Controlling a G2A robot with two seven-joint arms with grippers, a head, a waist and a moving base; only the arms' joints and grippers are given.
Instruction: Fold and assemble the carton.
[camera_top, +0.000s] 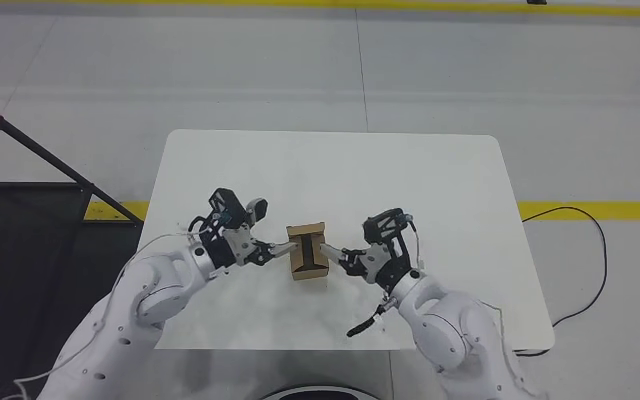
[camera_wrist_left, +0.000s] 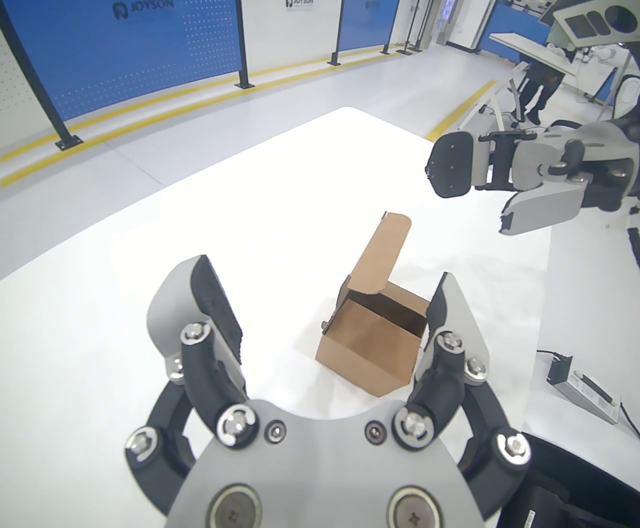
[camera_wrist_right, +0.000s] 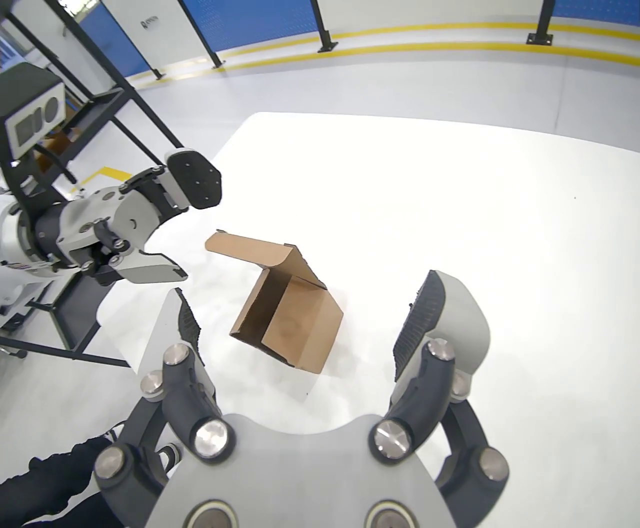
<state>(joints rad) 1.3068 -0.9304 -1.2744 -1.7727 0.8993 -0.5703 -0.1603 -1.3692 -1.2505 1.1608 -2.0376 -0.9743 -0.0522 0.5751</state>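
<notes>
Cardboard carton (camera_top: 307, 252) on white table (camera_top: 430, 180), flap raised, left pincer (camera_wrist_left: 324, 271) and right pincer (camera_wrist_right: 304, 286) spread wide

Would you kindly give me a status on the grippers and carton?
Left gripper open, right gripper open, flanking small brown cardboard carton. It sits on white table, flap raised, unclosed. No obstruction seen.

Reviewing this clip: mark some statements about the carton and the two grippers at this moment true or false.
1. The carton stands on the table between the left gripper and the right gripper. True.
2. The carton's lid flap is folded shut. False: it stands open, and the inside shows.
3. Both grippers are open. True.
4. The right gripper holds the carton up off the table. False: the carton rests on the table, and neither gripper is closed on it.
</notes>
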